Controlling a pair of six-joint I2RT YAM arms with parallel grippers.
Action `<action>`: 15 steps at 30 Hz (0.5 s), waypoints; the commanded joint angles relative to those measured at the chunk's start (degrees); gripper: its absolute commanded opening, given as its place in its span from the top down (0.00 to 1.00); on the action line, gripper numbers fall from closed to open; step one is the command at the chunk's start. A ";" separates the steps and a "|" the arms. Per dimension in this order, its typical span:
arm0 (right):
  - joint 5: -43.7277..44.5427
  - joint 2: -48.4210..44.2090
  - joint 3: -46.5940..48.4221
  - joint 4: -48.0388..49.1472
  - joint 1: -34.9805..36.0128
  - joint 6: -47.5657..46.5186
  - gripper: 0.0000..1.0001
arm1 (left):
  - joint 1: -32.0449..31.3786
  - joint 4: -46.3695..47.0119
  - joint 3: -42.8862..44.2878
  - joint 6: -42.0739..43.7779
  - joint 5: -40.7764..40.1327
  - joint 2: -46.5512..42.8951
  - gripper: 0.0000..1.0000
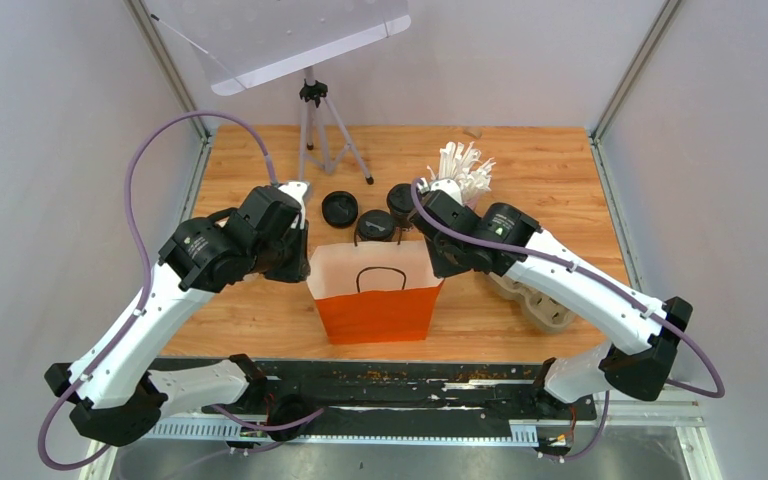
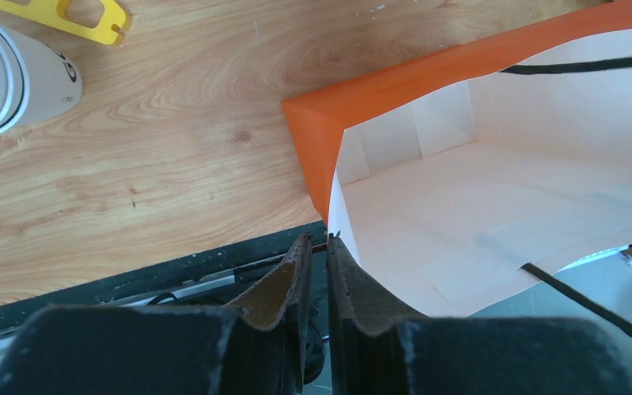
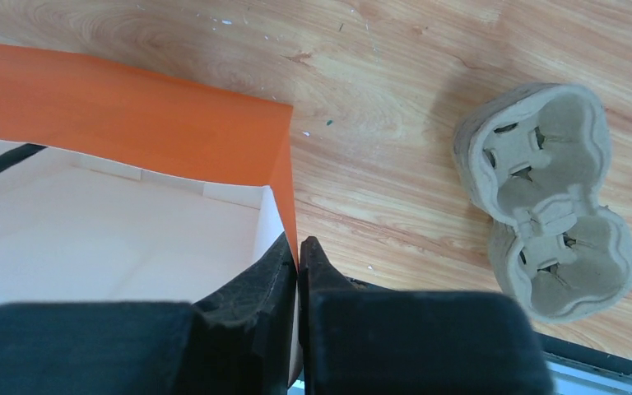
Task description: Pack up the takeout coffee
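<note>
- Pinching the orange bag's left rim between the left fingers, right rim between the right fingers.
- Bag open, upright on the desk.
- Just right of the bag: pulp tray.
- Close behind the bag: two black-lidded takeout cups, upright.
- Farther back, behind-right of the bag: white straws.

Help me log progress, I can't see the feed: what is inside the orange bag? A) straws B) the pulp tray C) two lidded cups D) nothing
D: both wrist views look into the bag and show only bare white paper; the cups stand behind it.
</note>
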 commanded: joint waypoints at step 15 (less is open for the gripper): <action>-5.55 0.07 5.03 3.21 0.26 1.07 0.99 | 0.02 3.30 0.79 -4.02 2.21 0.64 0.41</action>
